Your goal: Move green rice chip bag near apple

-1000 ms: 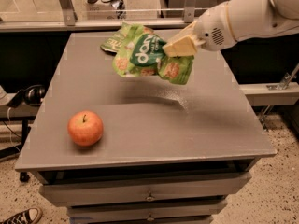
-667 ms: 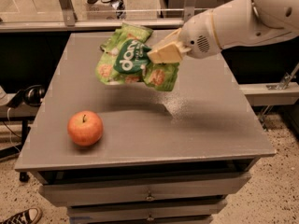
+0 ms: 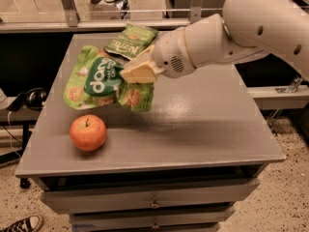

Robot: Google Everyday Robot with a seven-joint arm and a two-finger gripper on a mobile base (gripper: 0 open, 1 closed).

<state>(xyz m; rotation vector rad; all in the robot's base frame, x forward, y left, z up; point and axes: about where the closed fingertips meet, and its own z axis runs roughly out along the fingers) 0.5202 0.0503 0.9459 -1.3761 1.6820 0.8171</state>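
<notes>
Hand clamped on the right side of the green rice chip bag, which is held tilted over the counter toward its left edge. Apple sits upright near the front-left corner, just in front of the bag and apart from it. 1 darker green chip bag lies flat at the back edge, behind the hand.

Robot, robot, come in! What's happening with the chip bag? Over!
Claw shut on green rice chip bag, held over table. Apple close in front. Nothing between them.
</notes>
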